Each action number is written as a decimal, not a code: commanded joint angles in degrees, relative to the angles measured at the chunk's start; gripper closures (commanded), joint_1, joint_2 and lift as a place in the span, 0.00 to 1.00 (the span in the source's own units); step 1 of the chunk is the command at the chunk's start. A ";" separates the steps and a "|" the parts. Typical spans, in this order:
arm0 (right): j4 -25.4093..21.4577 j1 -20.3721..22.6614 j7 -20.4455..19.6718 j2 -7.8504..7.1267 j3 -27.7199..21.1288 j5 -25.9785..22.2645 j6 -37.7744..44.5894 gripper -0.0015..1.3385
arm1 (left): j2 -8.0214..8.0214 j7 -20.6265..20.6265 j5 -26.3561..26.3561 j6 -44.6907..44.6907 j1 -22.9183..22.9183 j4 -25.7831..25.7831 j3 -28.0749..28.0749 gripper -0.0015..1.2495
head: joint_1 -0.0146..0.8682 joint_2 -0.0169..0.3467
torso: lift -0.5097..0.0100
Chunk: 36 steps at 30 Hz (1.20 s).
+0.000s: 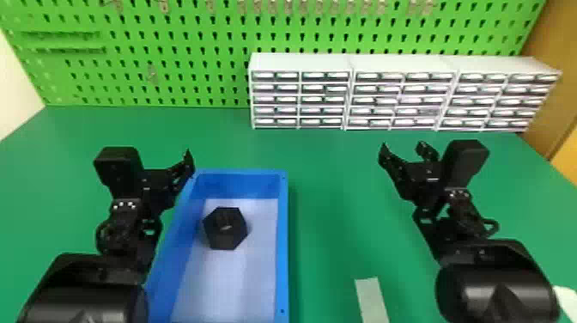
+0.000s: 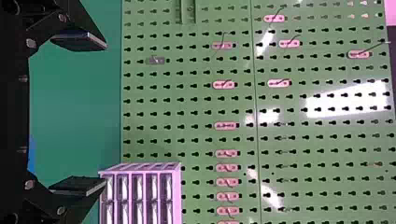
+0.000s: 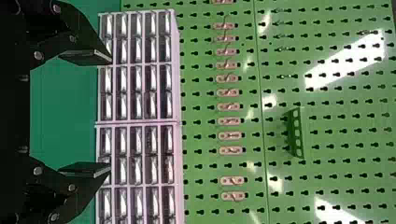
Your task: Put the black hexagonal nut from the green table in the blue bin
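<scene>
The black hexagonal nut lies flat inside the blue bin, toward its far left part, on the pale floor. My left gripper is above the bin's far left edge, away from the nut; in the left wrist view the left gripper stands open with nothing between its fingers. Well to the right of the bin, my right gripper is over the green table, and in the right wrist view the right gripper is open and holds nothing.
White drawer cabinets stand along the back right of the table, before a green pegboard. A pale strip lies near the front edge, right of the bin. Something white is at the lower right corner.
</scene>
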 commanded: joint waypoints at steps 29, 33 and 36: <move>-0.04 -0.63 0.00 -0.48 0.49 1.11 0.67 0.34 | 0.00 0.00 0.41 1.04 -0.08 0.05 -0.14 0.20 | 0.79 0.19 | 0.80; -0.04 -0.63 0.00 -0.48 0.49 1.11 0.76 0.34 | 0.00 0.00 0.50 1.04 -0.08 0.05 -0.14 0.20 | 0.79 0.19 | 0.80; -0.13 -0.63 0.00 -0.48 0.49 1.11 0.85 0.34 | 0.00 0.00 0.50 1.04 -0.08 0.05 -0.14 0.20 | 0.79 0.19 | 0.80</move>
